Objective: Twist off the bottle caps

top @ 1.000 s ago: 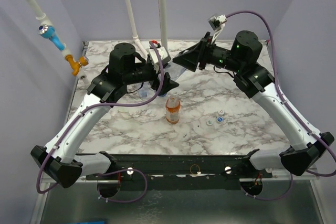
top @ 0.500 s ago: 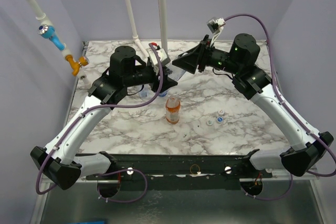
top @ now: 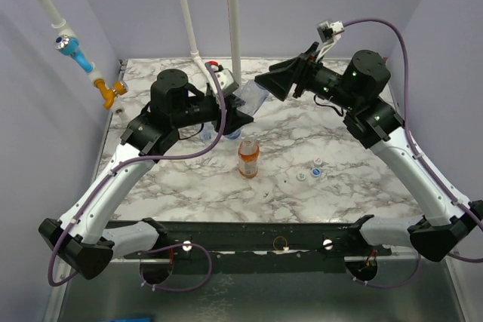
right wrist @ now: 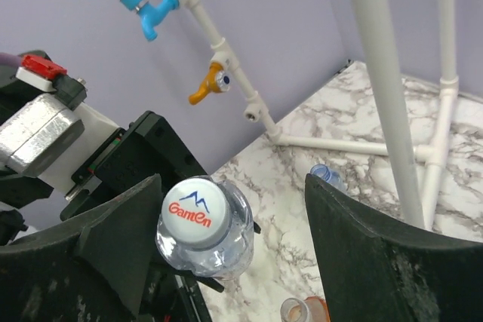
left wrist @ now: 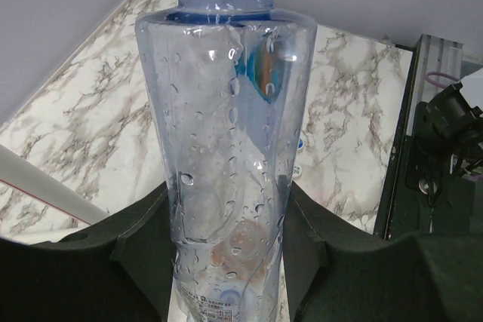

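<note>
The left gripper (left wrist: 230, 262) is clamped on the lower body of the clear bottle (left wrist: 226, 133). It holds the bottle off the table (top: 189, 179), tilted so that its white cap (right wrist: 195, 213) faces the right arm, evidently presented for unscrewing. The right gripper (right wrist: 241, 246) is spread wide, fingers flanking the cap with gaps on both sides. The white pipes (right wrist: 377, 73) stand close behind and limit the swing. The orange bottle (top: 248, 157) stands below, with loose caps (top: 316, 172) to its right.

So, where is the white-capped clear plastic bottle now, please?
The clear plastic bottle sits mid top view, gripped by the left pincer, behind the orange drink bottle, white cap facing the open right pincer.
</note>
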`<state>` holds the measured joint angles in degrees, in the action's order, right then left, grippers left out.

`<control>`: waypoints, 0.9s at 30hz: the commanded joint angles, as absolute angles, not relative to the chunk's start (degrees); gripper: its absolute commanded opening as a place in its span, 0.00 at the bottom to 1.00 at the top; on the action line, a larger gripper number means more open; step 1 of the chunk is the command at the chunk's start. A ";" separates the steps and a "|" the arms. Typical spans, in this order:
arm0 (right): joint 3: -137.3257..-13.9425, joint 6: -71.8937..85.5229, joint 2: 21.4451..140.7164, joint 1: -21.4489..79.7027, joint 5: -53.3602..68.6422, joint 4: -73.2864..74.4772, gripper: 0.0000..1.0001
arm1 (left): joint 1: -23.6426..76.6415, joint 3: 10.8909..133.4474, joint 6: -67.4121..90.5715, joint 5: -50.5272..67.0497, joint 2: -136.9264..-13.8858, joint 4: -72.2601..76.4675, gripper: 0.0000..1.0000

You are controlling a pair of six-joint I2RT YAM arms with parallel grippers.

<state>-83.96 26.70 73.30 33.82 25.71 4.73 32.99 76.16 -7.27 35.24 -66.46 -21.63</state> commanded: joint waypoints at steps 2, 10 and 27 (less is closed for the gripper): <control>-85.97 26.33 71.13 34.10 20.41 5.57 0.78 | 32.78 74.41 -3.76 33.24 -64.86 -17.33 0.07; -85.38 29.28 72.72 34.10 24.67 1.96 0.74 | 32.70 74.11 -0.62 31.92 -65.70 -15.28 0.01; -87.70 30.60 76.04 34.10 25.37 0.53 0.37 | 32.59 73.92 1.67 33.24 -66.79 -13.82 0.00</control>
<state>-85.38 30.50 75.16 33.82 24.12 1.80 32.69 74.37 0.93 32.97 -66.92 -15.53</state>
